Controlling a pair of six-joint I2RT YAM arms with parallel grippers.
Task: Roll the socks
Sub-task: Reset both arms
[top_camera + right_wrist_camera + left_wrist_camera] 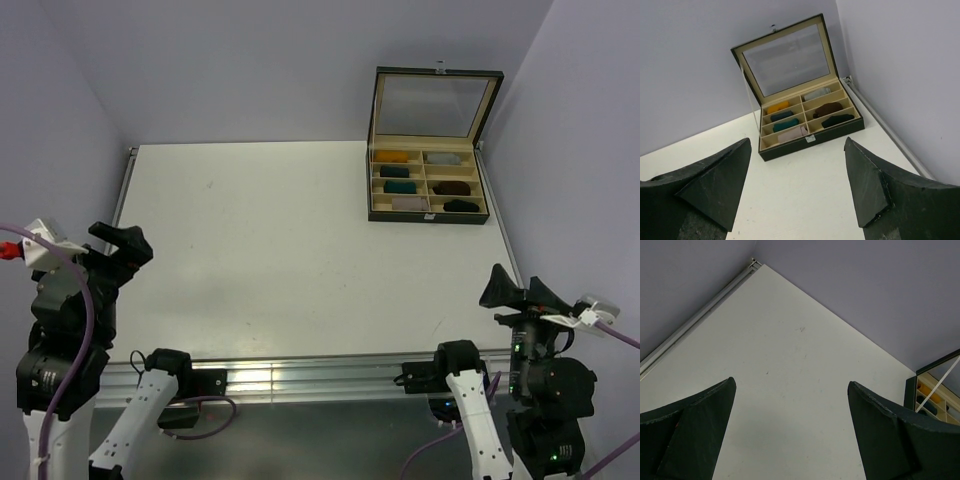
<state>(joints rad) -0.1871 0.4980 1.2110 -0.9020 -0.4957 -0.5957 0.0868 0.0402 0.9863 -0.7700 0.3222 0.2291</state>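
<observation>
The dark brown sock [452, 187] and the black sock [460, 205] lie in the two nearest right-hand compartments of an open black box [428, 217] at the table's back right. Both also show in the right wrist view, brown [828, 109] and black [837, 120]. Whether the brown one has stripes cannot be made out. My left gripper [125, 245] is open and empty near the front left, over bare table [791, 382]. My right gripper [520, 290] is open and empty at the front right, facing the box from a distance [797, 140].
The box's glass lid [435, 103] stands upright. Its left column holds mustard [392, 156], two teal [399, 186] and a pale bundle [408, 203]; a grey one [445, 158] lies top right. Lilac walls close in on three sides. A metal rail [300, 375] runs along the near edge.
</observation>
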